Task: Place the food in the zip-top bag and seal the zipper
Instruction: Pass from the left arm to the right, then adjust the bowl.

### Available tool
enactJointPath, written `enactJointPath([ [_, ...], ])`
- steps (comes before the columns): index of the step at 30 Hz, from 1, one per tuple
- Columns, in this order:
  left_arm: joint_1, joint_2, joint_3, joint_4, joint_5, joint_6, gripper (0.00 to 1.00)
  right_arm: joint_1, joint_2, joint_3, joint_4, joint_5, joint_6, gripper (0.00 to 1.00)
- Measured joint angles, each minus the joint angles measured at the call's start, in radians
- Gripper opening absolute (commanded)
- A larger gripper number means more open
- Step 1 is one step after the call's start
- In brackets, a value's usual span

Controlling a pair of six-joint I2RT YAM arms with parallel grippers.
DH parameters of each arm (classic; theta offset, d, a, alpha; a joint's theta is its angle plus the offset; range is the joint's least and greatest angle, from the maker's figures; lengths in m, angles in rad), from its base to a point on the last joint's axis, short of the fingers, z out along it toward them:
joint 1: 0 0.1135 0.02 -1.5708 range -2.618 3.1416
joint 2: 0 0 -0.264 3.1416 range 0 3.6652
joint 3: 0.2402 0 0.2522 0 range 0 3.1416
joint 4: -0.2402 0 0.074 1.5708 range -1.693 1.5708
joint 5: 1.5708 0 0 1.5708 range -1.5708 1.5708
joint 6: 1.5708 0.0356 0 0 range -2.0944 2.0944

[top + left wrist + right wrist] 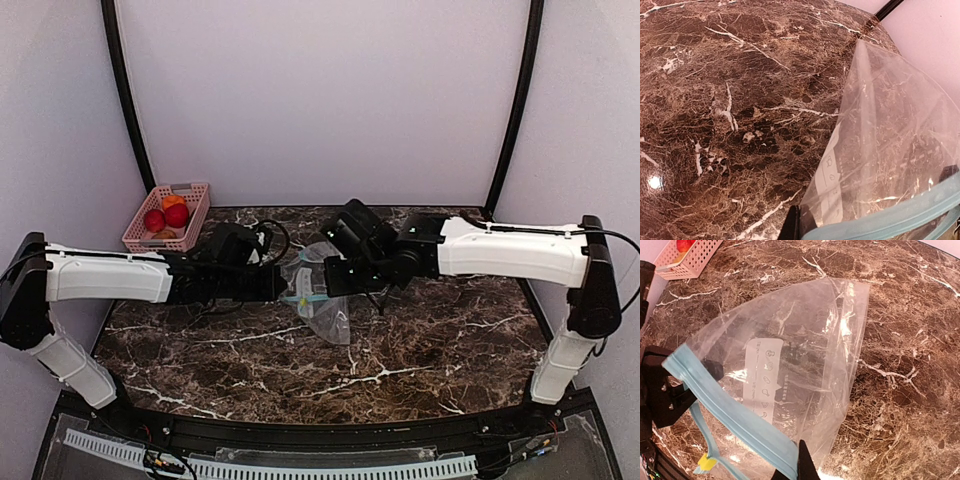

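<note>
Left gripper (284, 284): clamped on zip-top bag (322, 302), frame centre.
Right gripper (328, 279): pinching the zipper (730, 415).
Food (177, 215): in pink basket (198, 213), upper left.

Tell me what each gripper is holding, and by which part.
Both hold the zip-top bag by its zipper: the left gripper at one end, the right gripper at the other.

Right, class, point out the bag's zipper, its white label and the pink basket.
zipper (730, 410), right wrist view, middle of the teal strip.
white label (767, 377), right wrist view, its printed centre.
pink basket (197, 218), top external view, its right side wall.
</note>
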Motion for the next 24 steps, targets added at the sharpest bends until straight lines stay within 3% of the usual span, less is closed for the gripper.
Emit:
enactJointPath([
  [3, 0.004, 0.001, 0.002, 0.003, 0.005, 0.002, 0.05, 0.0, -0.036, 0.0, -0.019, 0.003, 0.004, 0.0],
  [5, 0.0, 0.006, 0.01, 0.003, 0.019, 0.011, 0.16, 0.0, -0.044, 0.0, -0.031, 0.008, 0.008, 0.0],
  [6, 0.0, 0.011, 0.018, 0.004, 0.031, 0.021, 0.29, 0.0, -0.045, 0.0, -0.042, 0.011, 0.011, 0.0],
  [8, 0.003, 0.017, 0.026, 0.011, 0.059, 0.046, 0.46, -0.003, -0.045, 0.0, -0.063, 0.014, 0.016, 0.0],
  [14, 0.005, 0.008, 0.027, 0.056, 0.209, 0.137, 0.85, -0.029, -0.022, 0.034, -0.132, 0.021, 0.023, 0.0],
  [19, 0.005, -0.08, 0.027, 0.056, 0.327, 0.213, 0.98, -0.057, 0.037, 0.1, -0.179, 0.021, 0.022, 0.0],
  [24, 0.013, -0.24, 0.027, -0.008, 0.387, 0.276, 0.99, -0.073, 0.082, 0.154, -0.221, 0.022, 0.017, 0.0],
])
